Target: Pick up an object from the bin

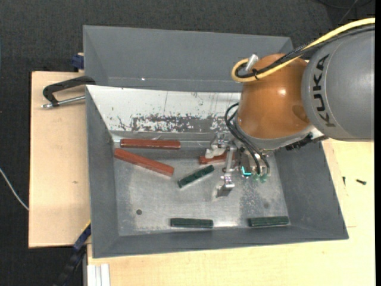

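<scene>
Claw (225,186) is low over the floor of the bin (101,159), right of centre, hanging below the orange cover (271,103) on the wrist. Whether it is wide or narrow: cannot tell, as the wrist hardware overlaps it.

Nearest item is the tilted green bar (196,176), dark and slim. It lies just left of the claw, with its right end raised toward the back wall and pointing at the claw. Contact cannot be judged.

A short red piece (212,157) sits just behind the claw, on the back-left side, partly covered by the wrist.

Further left:
- long red bar (150,143), flat along the back wall
- slanted red bar (144,161), just in front of it

Along the front wall, well apart from the claw:
- front green bar (191,223), centre
- right green bar (268,221), below and right of the claw
</scene>
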Tool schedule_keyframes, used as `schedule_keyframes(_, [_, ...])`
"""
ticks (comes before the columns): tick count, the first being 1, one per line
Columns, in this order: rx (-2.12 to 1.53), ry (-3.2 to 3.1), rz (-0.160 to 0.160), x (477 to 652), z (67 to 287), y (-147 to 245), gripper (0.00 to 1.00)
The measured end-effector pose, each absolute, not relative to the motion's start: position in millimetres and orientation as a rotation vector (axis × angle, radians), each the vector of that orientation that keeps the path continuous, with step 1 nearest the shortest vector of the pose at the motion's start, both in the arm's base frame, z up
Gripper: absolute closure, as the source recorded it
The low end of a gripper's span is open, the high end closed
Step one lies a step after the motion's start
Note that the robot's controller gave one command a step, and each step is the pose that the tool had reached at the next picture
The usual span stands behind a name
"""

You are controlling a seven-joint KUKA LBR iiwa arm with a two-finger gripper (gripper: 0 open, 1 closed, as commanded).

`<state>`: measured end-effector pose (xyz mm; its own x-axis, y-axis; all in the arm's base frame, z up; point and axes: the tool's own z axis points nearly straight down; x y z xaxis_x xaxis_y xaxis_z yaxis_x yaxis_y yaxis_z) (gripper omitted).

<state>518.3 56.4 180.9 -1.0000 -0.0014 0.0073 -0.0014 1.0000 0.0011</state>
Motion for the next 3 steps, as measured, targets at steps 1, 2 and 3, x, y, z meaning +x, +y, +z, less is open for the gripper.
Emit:
schedule_keyframes(1, [0.001, -3.141, -0.002, 519.5, 184.6, 56.1, 0.00])
schedule_keyframes(2, [-0.001, -3.151, -0.004, 541.4, 145.4, 49.7, 0.00])
schedule_keyframes(3, [-0.144, -3.167, -0.011, 553.1, 79.8, 55.2, 1.00])
